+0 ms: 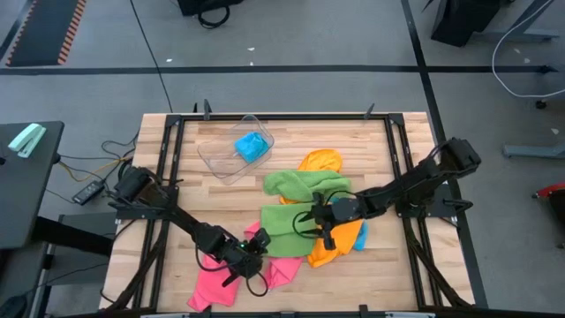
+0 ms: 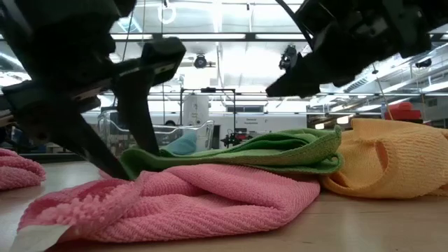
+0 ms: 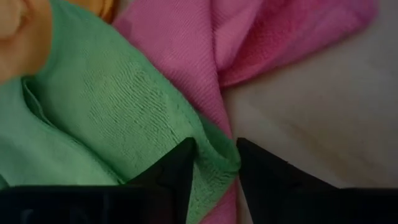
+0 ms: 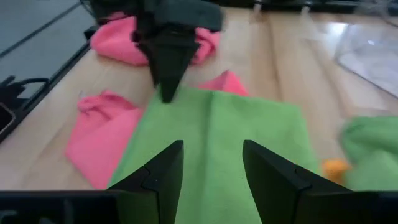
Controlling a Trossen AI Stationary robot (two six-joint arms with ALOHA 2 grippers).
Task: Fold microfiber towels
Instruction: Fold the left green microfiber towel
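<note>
Left wrist view shows the left gripper (image 3: pixel 214 163) with its jaws closing around the corner of the green towel (image 3: pixel 112 112), which lies over the pink towel (image 3: pixel 186 43) on the counter (image 1: pixel 168 177). From above, the right gripper (image 1: pixel 323 218) hovers over the green towel's other side with its jaws apart, the orange towel (image 1: pixel 340 243) beneath it. A blue towel (image 1: pixel 252 147) sits in the clear tub (image 1: pixel 216 159).
</note>
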